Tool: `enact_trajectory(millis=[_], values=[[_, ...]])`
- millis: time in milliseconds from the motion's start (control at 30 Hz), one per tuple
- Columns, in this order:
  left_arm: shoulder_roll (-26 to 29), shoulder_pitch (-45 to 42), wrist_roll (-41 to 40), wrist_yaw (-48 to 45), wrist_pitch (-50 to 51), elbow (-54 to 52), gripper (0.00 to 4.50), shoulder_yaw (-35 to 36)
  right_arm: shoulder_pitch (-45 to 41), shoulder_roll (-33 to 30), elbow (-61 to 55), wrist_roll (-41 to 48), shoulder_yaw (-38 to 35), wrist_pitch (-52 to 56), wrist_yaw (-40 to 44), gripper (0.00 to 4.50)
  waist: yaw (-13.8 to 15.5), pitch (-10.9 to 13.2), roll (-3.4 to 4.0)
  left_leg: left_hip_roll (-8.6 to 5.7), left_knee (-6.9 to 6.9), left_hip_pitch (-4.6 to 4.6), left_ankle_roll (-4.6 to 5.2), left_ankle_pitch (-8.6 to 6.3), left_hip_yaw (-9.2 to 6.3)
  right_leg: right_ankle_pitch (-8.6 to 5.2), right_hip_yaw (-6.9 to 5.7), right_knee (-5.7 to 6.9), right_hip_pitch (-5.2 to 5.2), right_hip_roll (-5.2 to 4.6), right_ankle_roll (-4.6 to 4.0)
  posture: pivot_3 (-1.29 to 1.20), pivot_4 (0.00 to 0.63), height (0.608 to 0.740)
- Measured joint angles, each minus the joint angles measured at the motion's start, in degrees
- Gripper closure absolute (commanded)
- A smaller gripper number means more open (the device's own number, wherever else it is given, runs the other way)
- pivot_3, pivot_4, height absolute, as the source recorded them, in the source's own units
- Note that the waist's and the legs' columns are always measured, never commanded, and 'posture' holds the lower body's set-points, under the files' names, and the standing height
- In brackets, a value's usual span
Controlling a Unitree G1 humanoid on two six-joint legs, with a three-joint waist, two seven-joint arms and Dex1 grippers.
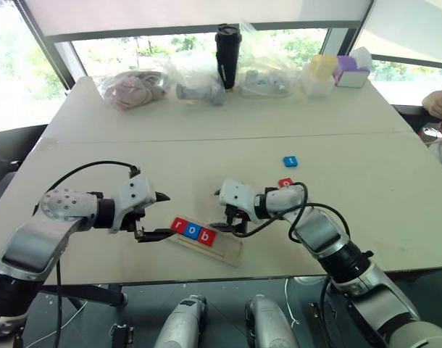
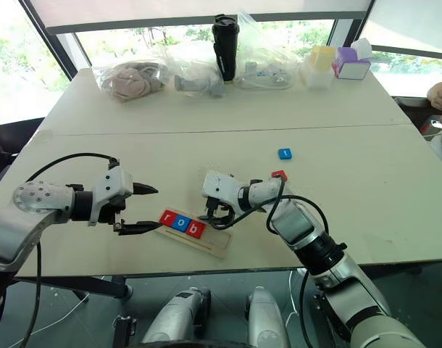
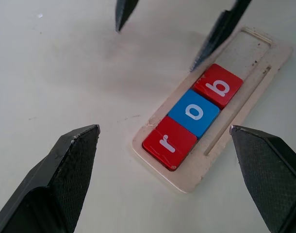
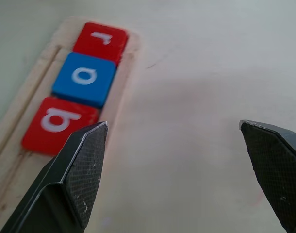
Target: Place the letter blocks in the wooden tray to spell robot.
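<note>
Now 3 tiles sit in my wooden tray (image 1: 214, 247) on a pale table (image 1: 366, 217) by bright windows.
Red r (image 3: 169, 142), blue o (image 3: 193, 112) and red b (image 3: 218, 85) fill one end. My left gripper (image 1: 159, 216) and right gripper (image 1: 224, 214) hang released beside it. Blue t tile (image 1: 290, 161) and a red tile (image 1: 285, 183) lie farther off; bags and a black cup (image 1: 227, 45) line the far edge.

Five letter blocks (image 1: 193, 231): three in one wooden tray (image 1: 222, 251), two loose on one table (image 1: 206, 123).
</note>
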Motion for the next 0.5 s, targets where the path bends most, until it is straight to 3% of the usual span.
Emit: enact_trajectory(millis=[233,500], values=[[-0.31,0.0,0.01,-0.01,0.0,0.08,0.0,-0.11,-5.73,-0.1,3.5,3.87,-18.06,1.06,-9.72,0.06,0.17,0.0,0.0,0.0,-0.06,-0.01,0.0,0.0,0.0,0.08,0.01,-0.02,0.0,0.0,0.11,0.0,0.15,0.74],[-1.3,1.19,-0.9,0.28,0.14,-0.68,0.0,0.03,6.08,-3.07,-7.14,8.8,-33.55,20.2,-18.25,0.06,0.0,0.0,0.02,0.0,-0.08,-0.03,0.02,-0.01,0.03,-0.03,0.11,0.0,-0.05,-0.07,-0.09,0.0,0.15,0.74]])
